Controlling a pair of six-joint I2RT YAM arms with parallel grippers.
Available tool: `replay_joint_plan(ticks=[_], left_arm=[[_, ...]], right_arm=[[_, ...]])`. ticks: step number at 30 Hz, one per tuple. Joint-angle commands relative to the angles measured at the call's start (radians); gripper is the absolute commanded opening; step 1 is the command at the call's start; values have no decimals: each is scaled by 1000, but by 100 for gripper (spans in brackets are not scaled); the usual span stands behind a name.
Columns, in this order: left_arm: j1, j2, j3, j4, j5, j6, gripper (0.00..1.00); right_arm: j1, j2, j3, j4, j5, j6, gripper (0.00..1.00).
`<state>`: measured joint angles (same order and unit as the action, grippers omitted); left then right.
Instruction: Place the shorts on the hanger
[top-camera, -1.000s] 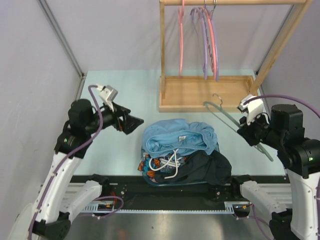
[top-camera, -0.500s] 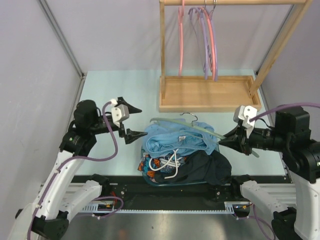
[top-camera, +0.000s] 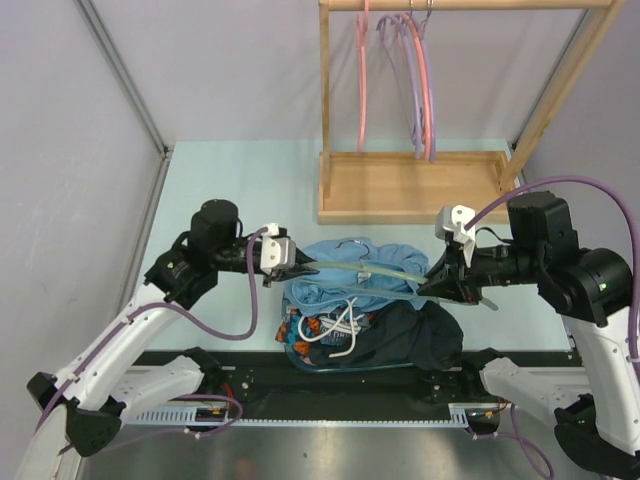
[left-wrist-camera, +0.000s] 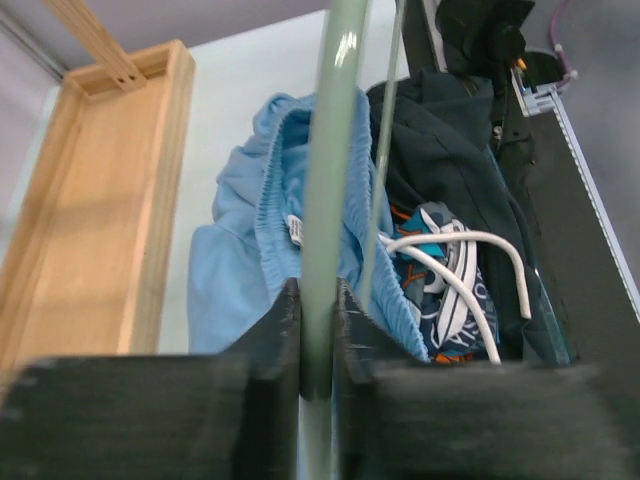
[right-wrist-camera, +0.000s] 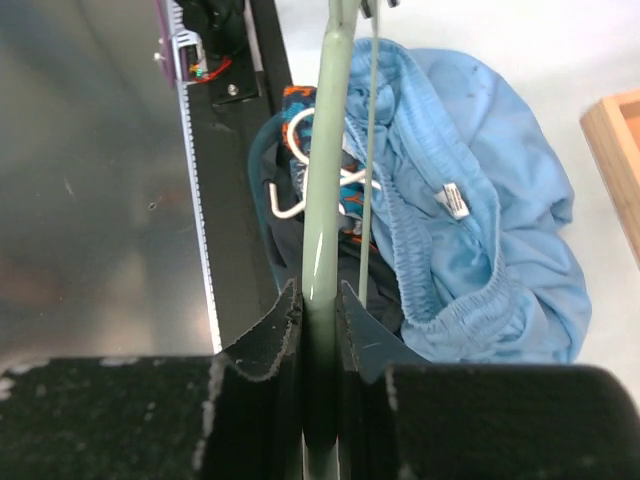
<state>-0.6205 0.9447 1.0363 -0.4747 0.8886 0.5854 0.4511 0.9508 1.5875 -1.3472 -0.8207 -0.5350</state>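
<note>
**Hanger Gripped at Both Ends**

My left gripper (top-camera: 293, 266) and right gripper (top-camera: 428, 287) each pinch one end of the hanger (top-camera: 365, 272). It sits level over the shorts (top-camera: 395, 256), which lie crumpled atop the clothes pile (top-camera: 420, 335) on the table (top-camera: 230, 190).

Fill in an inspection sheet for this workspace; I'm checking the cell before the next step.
Surface: pale table, one heap of clothes near the front edge.
Job's things: blue shorts on top of the heap; grey-green hanger held above them, shorts not yet on it.
Clutter: black garment and patterned garment in the same heap.
Grippers: left gripper shut on one end of the hanger, right gripper shut on the other.
Cables: purple cables loop along both arms, off the clothes.
Surroundings: wooden rack at the back, holding pink hangers and purple hangers.
</note>
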Motion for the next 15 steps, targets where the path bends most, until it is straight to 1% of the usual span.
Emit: replay_joint_plan(ticks=[1, 2, 3, 4, 5, 7, 9, 11, 15], left_arm=[[-16, 17, 47, 5, 0, -64, 1], [-16, 14, 45, 10, -22, -99, 0], [-16, 3, 44, 19, -39, -114, 0], [-16, -6, 41, 27, -57, -128, 0], [-16, -12, 38, 34, -91, -146, 0], [-16, -20, 50, 30, -105, -141, 1], [-25, -18, 65, -5, -125, -128, 0], [-28, -15, 80, -8, -146, -124, 0], [-57, -11, 91, -19, -197, -91, 0]], right_arm=[[43, 19, 3, 112, 57, 35, 14], [49, 40, 5, 129, 74, 49, 26], [63, 49, 12, 137, 101, 70, 58], [72, 61, 17, 158, 130, 114, 72], [84, 71, 25, 204, 156, 151, 86], [122, 118, 83, 210, 192, 167, 99], [152, 185, 133, 218, 236, 175, 100], [188, 233, 205, 204, 238, 161, 100], [253, 313, 261, 224, 238, 162, 98]])
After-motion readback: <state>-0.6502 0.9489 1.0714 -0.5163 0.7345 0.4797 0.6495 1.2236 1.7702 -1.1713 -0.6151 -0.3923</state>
